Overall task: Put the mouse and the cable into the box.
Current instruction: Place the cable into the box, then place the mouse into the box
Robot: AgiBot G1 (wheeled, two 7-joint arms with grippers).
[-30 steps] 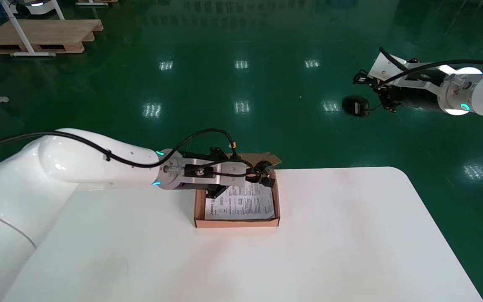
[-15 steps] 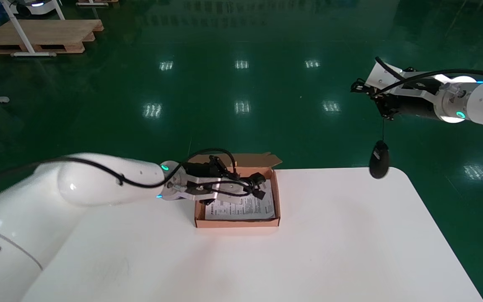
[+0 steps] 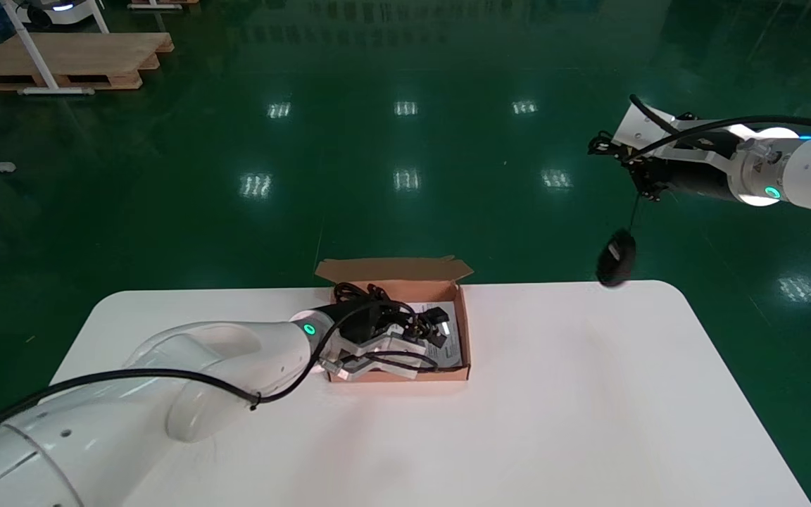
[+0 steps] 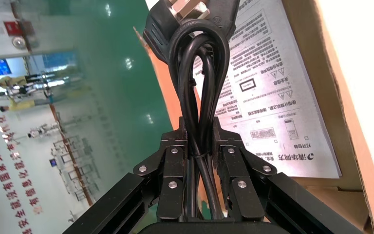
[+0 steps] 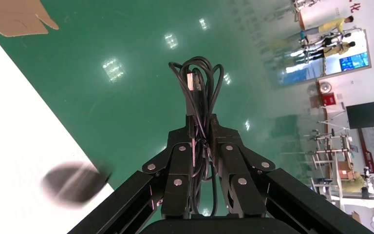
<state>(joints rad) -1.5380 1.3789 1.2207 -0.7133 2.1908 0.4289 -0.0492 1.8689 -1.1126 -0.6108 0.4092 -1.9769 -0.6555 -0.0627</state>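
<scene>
Gleaming green floor (image 3: 405,141), white table (image 3: 553,408), box (image 3: 398,374), cable (image 4: 198,87), dangling mouse (image 3: 617,257)

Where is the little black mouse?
In the head view, the mouse hangs by its cord from the right tool, in the air just past the table's far right corner.

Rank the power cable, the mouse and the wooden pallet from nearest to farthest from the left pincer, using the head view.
1. power cable, clamped in the left pincer, at the box.
2. mouse, hanging from the right pincer past the table's far right corner.
3. wooden pallet, on the floor, far left.
</scene>
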